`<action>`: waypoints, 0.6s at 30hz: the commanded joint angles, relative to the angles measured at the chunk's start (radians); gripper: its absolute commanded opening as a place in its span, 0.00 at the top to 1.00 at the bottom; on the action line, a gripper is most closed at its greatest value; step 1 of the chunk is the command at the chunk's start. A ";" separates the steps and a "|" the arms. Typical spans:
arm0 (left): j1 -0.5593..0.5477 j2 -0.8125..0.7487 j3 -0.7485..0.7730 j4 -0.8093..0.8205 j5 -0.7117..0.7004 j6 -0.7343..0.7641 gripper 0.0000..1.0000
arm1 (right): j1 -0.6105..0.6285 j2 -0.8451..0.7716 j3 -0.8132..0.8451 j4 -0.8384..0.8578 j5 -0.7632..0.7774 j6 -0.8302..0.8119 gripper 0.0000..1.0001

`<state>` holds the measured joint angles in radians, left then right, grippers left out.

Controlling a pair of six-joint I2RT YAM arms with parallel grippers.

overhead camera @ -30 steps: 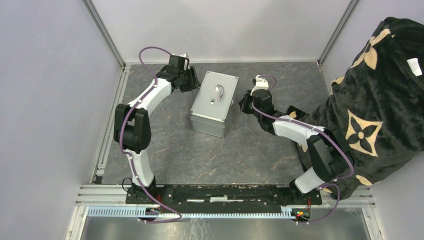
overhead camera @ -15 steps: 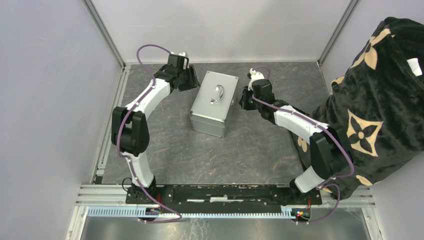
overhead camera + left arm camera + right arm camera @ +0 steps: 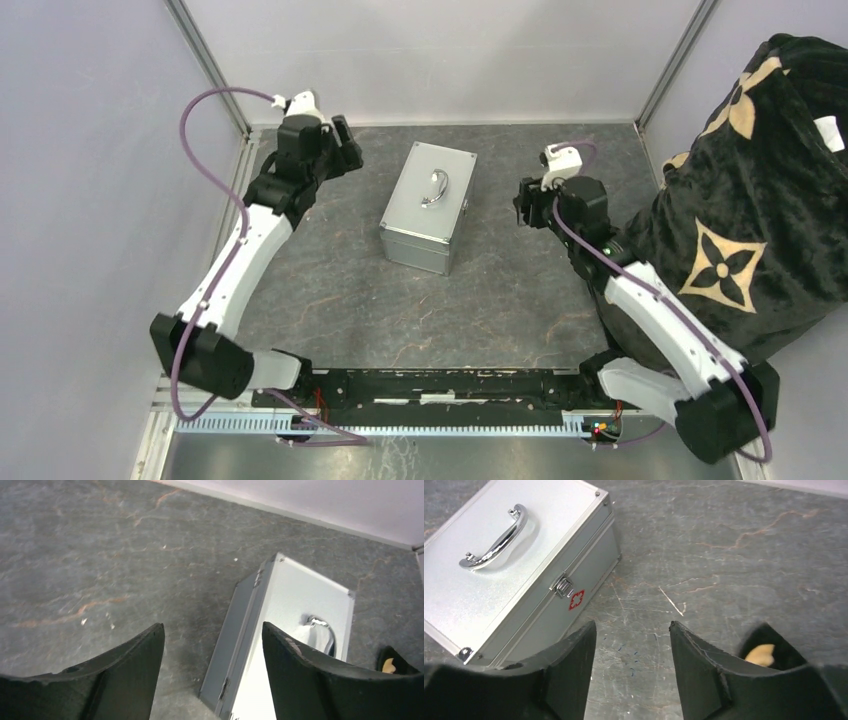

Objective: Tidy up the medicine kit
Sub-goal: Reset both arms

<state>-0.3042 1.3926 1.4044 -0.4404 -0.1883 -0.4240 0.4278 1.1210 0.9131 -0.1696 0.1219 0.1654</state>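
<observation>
top external: fixed high above the near edge, looking down at the whole desk (image 3: pixel 330 290), far off | left wrist: close behind the left hand (image 3: pixel 212 626), facing right and down toward the medicine kit (image 3: pixel 300 605) | right wrist: close behind the right hand (image 3: pixel 632 623), facing left and down | shared: all three see the medicine kit

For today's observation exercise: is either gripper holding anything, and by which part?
Nothing is held. The left gripper and right gripper stand open and empty, apart from the medicine kit.
</observation>
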 commanded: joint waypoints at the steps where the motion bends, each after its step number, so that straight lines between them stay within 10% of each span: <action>1: -0.003 -0.133 -0.144 0.011 -0.085 0.030 0.19 | 0.001 -0.167 -0.088 -0.008 0.091 -0.056 0.30; 6: -0.003 -0.292 -0.288 -0.004 -0.145 0.023 0.10 | 0.001 -0.319 -0.170 -0.016 0.129 -0.061 0.02; 18: -0.003 -0.578 -0.540 0.020 -0.256 0.015 0.00 | 0.000 -0.549 -0.447 0.107 0.267 -0.062 0.02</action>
<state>-0.3046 0.8688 0.9112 -0.4744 -0.3752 -0.4248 0.4282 0.6239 0.5346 -0.1619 0.3202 0.1032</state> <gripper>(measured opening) 0.994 0.979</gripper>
